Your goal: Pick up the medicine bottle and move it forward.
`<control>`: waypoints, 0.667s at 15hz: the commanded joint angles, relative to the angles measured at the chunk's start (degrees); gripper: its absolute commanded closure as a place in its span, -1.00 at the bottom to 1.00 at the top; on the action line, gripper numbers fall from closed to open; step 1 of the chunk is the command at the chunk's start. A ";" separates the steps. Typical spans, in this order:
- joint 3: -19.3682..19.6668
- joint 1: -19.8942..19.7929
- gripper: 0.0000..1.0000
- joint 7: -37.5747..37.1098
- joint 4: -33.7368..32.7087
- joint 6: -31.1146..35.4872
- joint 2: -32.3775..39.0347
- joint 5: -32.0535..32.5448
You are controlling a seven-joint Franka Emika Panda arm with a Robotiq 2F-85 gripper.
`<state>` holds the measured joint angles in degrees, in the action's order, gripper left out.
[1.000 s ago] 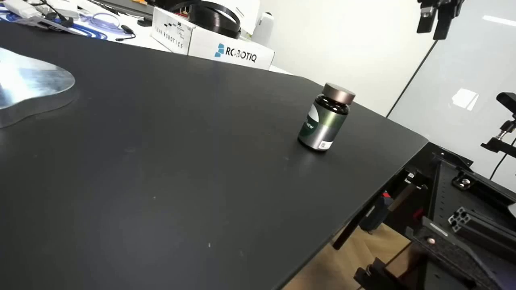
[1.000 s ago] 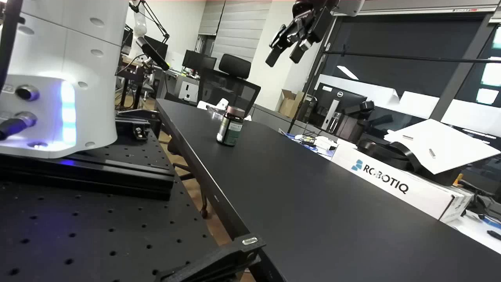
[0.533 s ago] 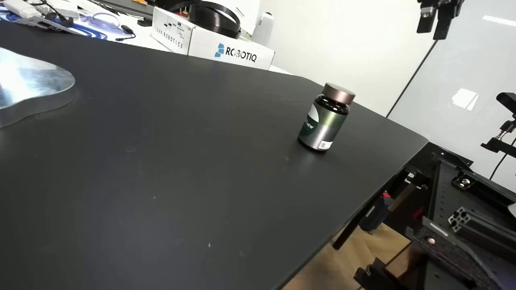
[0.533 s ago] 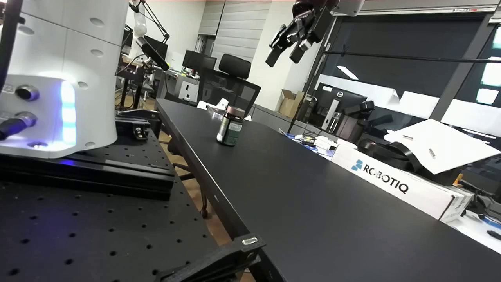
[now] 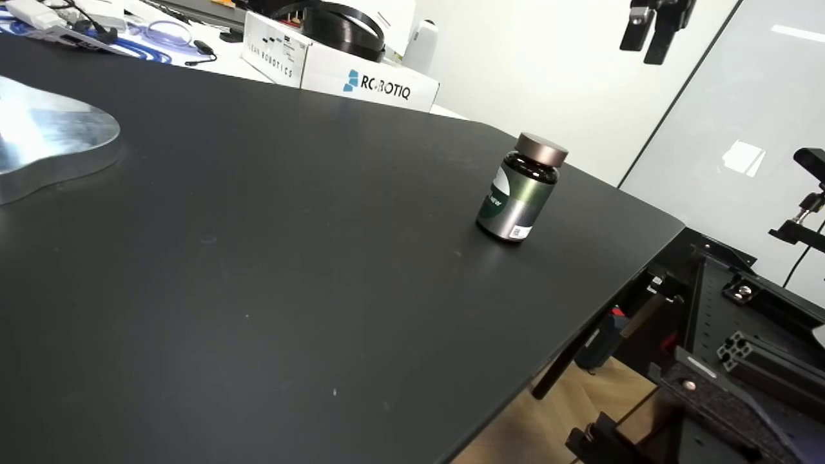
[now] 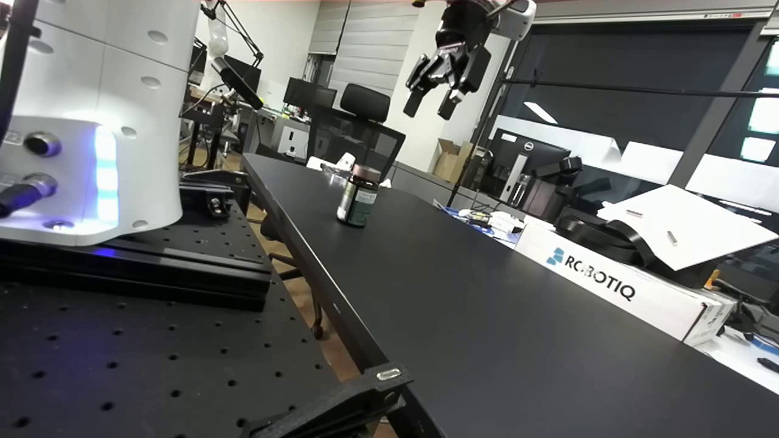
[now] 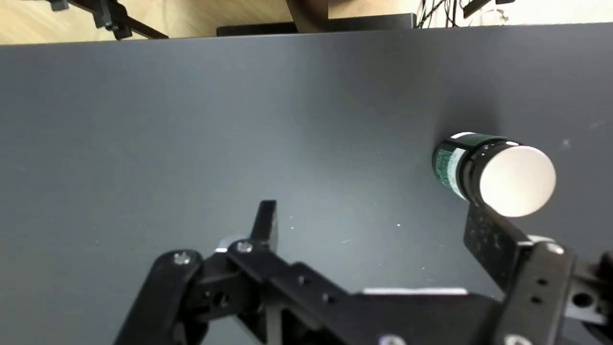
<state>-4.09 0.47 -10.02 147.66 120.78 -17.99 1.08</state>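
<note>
Wrist view: the small, dark, cylindrical medicine bottle (image 7: 493, 173), banded in green and white, stands upright at right of frame on the matte black surface (image 7: 191, 143). The jaws are spread wide with nothing between them; in both exterior views they hang at the top of the frame, well above the bottle. The jaw at lower right overlaps the edge of the round, pale-lit cap (image 7: 519, 182) from this angle, so a straight drop from here could strike the cap or shoulder and topple the bottle; sideways alignment looks needed first. In an exterior view the bottle sits fairly near the edge facing the white robot base (image 6: 73, 103), so a knock that way might send it off. Its smooth sides may slip if pinched lightly. If forward means away from the base, overshooting could bring it towards the long white cardboard box printed ROBOTIQ (image 6: 602, 277).
</note>
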 commanded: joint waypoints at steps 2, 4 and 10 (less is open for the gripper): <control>-2.73 3.40 -1.00 -0.32 0.79 6.27 3.18 -0.57; -3.61 4.28 -1.00 -1.59 1.01 9.52 4.92 -0.96; -5.80 5.79 -1.00 -12.41 0.49 16.82 10.69 -7.21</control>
<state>-9.16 5.32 -16.09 148.94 135.49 -9.76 -2.77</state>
